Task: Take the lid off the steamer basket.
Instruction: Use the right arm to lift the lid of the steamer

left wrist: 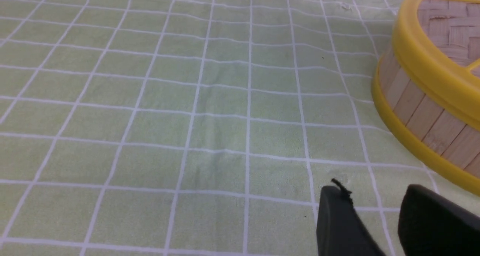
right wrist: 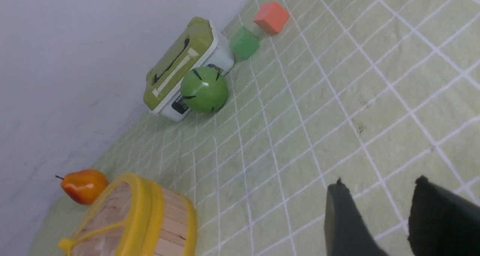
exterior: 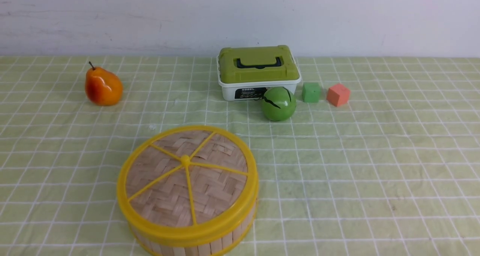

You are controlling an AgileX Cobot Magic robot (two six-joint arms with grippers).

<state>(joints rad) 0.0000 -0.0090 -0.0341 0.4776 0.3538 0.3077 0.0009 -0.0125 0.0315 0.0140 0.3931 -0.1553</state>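
The steamer basket (exterior: 210, 244) stands near the front of the table, left of centre, with wood slat walls and yellow rims. The lid (exterior: 187, 181), woven bamboo with a yellow rim and spokes, sits closed on top of it. Neither arm shows in the front view. In the left wrist view my left gripper (left wrist: 375, 192) is open over bare cloth, with the basket (left wrist: 420, 113) and lid (left wrist: 423, 60) a short way off. In the right wrist view my right gripper (right wrist: 378, 184) is open and empty above the cloth, far from the basket (right wrist: 172, 226) and lid (right wrist: 112, 214).
A white box with a green lid (exterior: 258, 72) stands at the back centre, a green ball (exterior: 278, 103) touching its front. A green cube (exterior: 311, 92) and an orange cube (exterior: 338, 94) lie to its right. A pear (exterior: 103, 86) sits at the back left.
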